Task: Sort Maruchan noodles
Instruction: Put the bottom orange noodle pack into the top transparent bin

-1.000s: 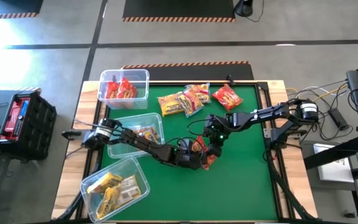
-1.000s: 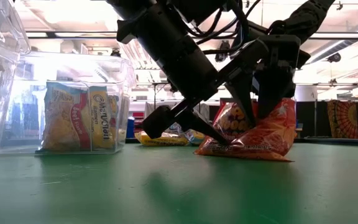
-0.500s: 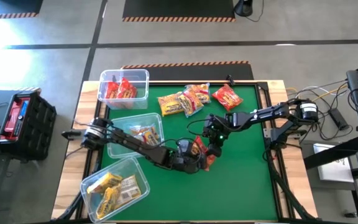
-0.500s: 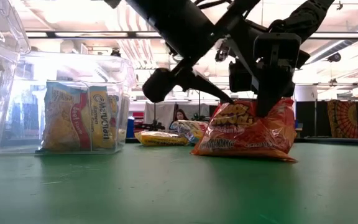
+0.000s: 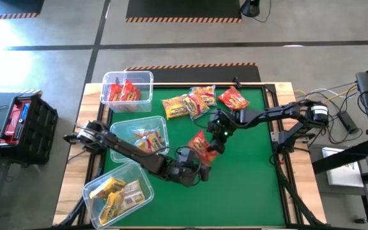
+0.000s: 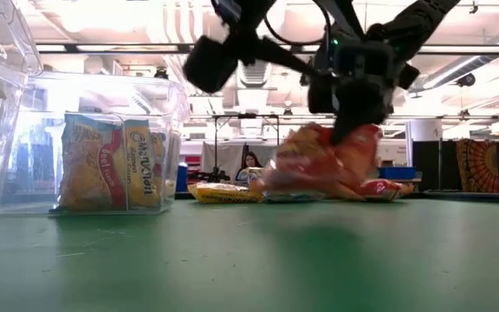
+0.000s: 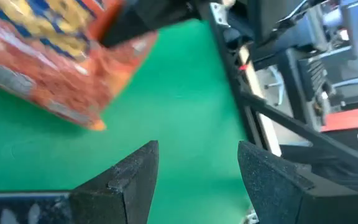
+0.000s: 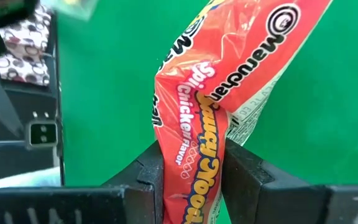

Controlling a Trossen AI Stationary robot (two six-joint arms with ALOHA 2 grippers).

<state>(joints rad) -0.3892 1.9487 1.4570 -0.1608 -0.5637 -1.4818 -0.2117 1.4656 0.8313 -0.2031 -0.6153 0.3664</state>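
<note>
My right gripper [image 5: 213,135] is shut on an orange Maruchan packet with blue print [image 5: 200,144], [image 8: 216,74] over the middle of the green mat. My left gripper [image 7: 197,177] is open with nothing between its fingers. It hangs raised just near-left of that packet [image 5: 197,170]. More loose packets, yellow [image 5: 176,106] and red [image 5: 234,99], lie flat at the far side of the mat. The three clear bins on the left hold red [image 5: 125,92], orange [image 5: 147,136] and yellow [image 5: 114,193] packets. My right gripper pinches the orange packet between its two fingers [image 8: 151,171] at one end of the wrapper [image 8: 194,165]. It comes slanting down from the table's far right. The packet is buckled where it is gripped. It hangs below the fingers, and in the low view it looks clear of the mat [image 6: 323,165].
The three clear bins [image 5: 128,78], [image 5: 163,128], [image 5: 147,185] stand in a row along the mat's left side. The near and right parts of the green mat [image 5: 248,185] are bare. A black crate [image 5: 24,118] sits off the table to the left.
My right gripper has risen and gone a little toward the far edge. The orange packet has come up off the mat, where it lay a second ago. My left gripper has risen and drawn back from the packet toward the near left, staying open.
</note>
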